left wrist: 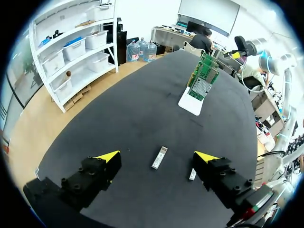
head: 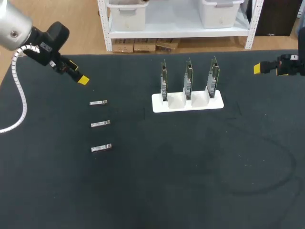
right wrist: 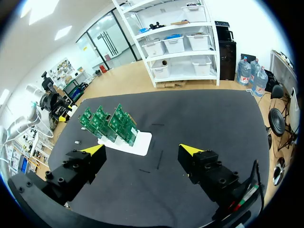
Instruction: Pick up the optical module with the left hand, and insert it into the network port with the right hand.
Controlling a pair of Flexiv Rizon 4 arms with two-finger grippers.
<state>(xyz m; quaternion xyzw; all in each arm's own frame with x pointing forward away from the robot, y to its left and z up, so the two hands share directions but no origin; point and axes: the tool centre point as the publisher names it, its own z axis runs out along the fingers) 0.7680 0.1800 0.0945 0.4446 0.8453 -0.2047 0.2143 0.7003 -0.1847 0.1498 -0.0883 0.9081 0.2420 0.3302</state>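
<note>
Three small silver optical modules lie in a column on the black table: far (head: pixel 98 102), middle (head: pixel 100 124), near (head: pixel 101 148). My left gripper (head: pixel 82 79) hangs open up and left of the far one, touching nothing. In the left wrist view one module (left wrist: pixel 159 157) lies on the table below the gap of the open gripper (left wrist: pixel 157 156), and another (left wrist: pixel 192 174) lies by one finger. A white holder (head: pixel 187 103) carries three upright green network cards (head: pixel 188 78). My right gripper (head: pixel 258 68) hovers open to the right of the holder, empty (right wrist: pixel 141 149), with the cards (right wrist: pixel 108 123) ahead.
The black table top (head: pixel 190 167) stretches wide in front of the holder and modules. The white holder (left wrist: pixel 192 102) with its cards (left wrist: pixel 203 78) stands far ahead of the left gripper. The table's back edge runs just behind both grippers.
</note>
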